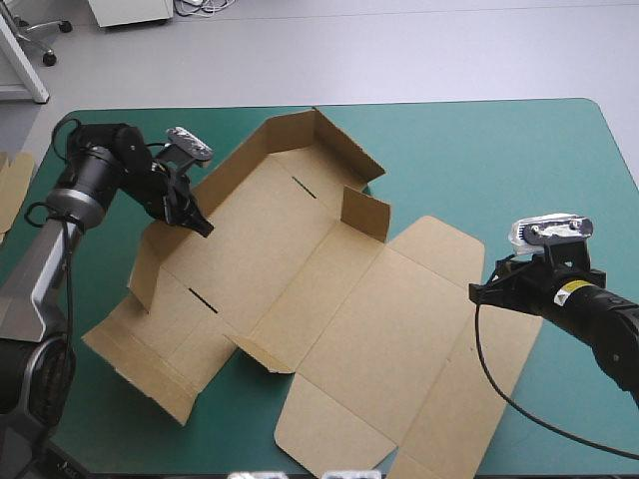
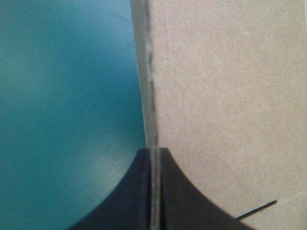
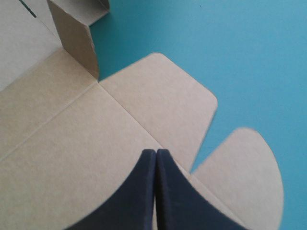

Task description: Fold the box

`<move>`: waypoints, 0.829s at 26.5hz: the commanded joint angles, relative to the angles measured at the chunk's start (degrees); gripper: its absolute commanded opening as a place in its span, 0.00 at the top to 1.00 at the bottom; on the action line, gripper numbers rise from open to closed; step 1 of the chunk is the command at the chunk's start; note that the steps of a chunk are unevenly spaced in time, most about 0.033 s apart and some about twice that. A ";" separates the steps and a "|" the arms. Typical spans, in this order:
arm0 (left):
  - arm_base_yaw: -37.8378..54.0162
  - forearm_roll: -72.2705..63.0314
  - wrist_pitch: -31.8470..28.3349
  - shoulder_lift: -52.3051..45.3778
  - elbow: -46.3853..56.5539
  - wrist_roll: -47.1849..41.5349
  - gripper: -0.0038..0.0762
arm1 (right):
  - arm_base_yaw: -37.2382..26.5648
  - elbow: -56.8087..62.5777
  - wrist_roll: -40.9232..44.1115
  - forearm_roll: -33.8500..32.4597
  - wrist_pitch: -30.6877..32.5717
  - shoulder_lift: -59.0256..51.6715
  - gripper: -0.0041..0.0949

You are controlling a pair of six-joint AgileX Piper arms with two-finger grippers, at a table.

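1. Teal-green table (image 1: 479,150), brown box (image 1: 329,299) spread mid-table, far end already raised, lid (image 1: 399,329) flat.
2. Left tool (image 1: 203,226) is clamped on the side wall (image 1: 235,165) by its edge, holding it upright, I'd say.
3. Right tool (image 1: 486,291), pinched empty, sits over the lid's edge, hovering above the sheet.

Left pincer (image 2: 153,154) clamped tight; right pincer (image 3: 156,153) closed, fingertips touching.
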 commanded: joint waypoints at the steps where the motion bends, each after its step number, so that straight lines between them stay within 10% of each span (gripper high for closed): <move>1: -7.07 3.52 3.27 -3.09 -1.78 -1.36 0.97 | -0.52 -2.19 -0.10 0.09 -3.68 -0.30 0.99; 12: -14.84 31.72 -4.25 -5.17 -2.83 -9.57 0.97 | -0.52 -2.19 -0.10 1.65 -3.68 -0.30 0.99; 22: -20.09 27.09 -4.02 -8.04 -9.94 -9.57 0.97 | -0.52 -2.19 -0.53 2.98 -3.68 -0.30 0.99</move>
